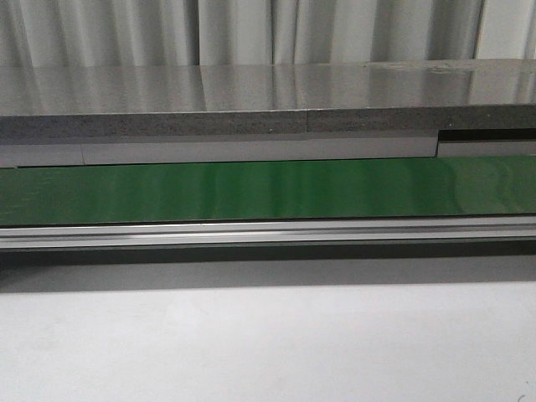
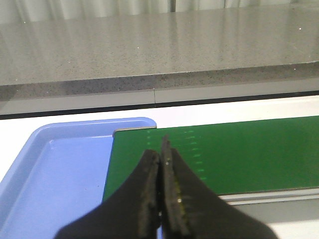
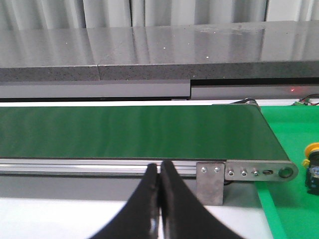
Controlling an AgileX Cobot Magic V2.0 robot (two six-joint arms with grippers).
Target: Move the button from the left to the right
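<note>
- Right wrist view is the only one showing the button (image 3: 314, 167): it sits at the far right edge, half cut off, on a green mat (image 3: 291, 149) just past the end of the conveyor belt (image 3: 129, 132).
- Both grippers are pressed together with nothing in them: right gripper (image 3: 159, 186), left gripper (image 2: 160, 174) over the belt beside a blue tray (image 2: 55, 179).
- Risk, as I see it: a closed reach could knock the button, since it's barely in frame.
- No brands or readable writing anywhere.
</note>
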